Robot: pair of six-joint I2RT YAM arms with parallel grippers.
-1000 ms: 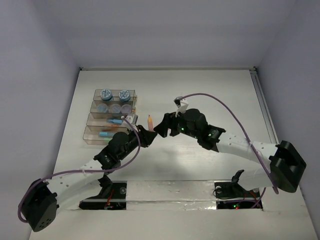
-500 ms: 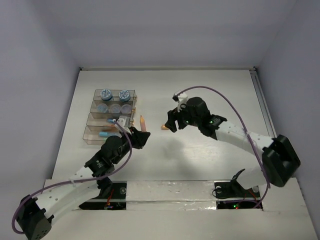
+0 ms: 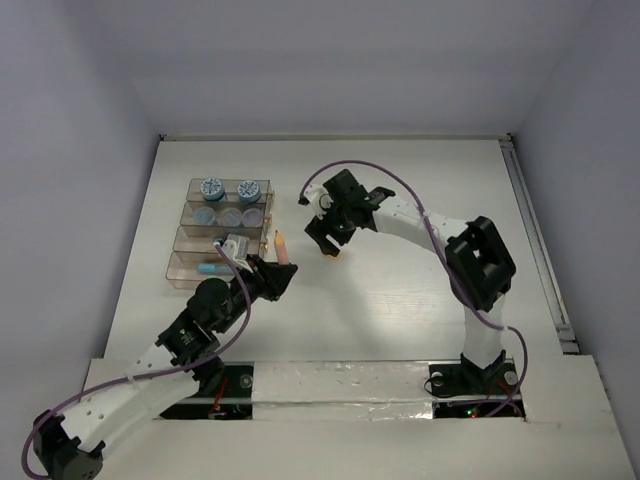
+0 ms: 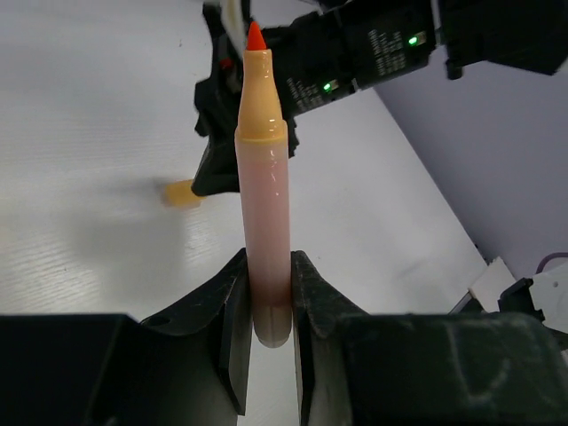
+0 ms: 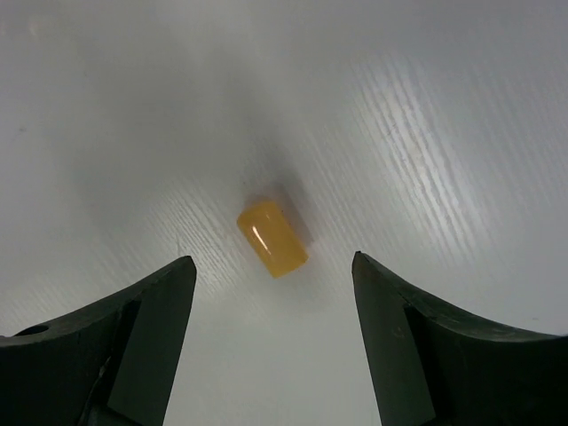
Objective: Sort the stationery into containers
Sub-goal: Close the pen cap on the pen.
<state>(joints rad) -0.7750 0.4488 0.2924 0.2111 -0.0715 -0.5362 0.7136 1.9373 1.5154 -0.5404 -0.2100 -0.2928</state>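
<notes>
My left gripper (image 3: 277, 273) is shut on an uncapped orange marker (image 3: 281, 246), tip pointing up and away, just right of the containers (image 3: 180, 262). In the left wrist view the marker (image 4: 264, 195) stands between my fingers (image 4: 232, 306). Its orange cap (image 3: 330, 254) lies loose on the table. My right gripper (image 3: 324, 240) is open and empty, hovering right over the cap (image 5: 272, 238), jaws wide on either side. The cap also shows in the left wrist view (image 4: 182, 192). The stepped trays hold round blue jars (image 3: 211, 187) and blue pens (image 3: 212, 268).
The tray block stands at the left middle of the white table (image 3: 420, 290). The right arm (image 3: 480, 260) reaches across the middle from the right. Walls close the table at the back and on both sides.
The right gripper has swung left and away and now hovers open over the cap lying on the table. The left gripper has drawn back a little with the marker.
</notes>
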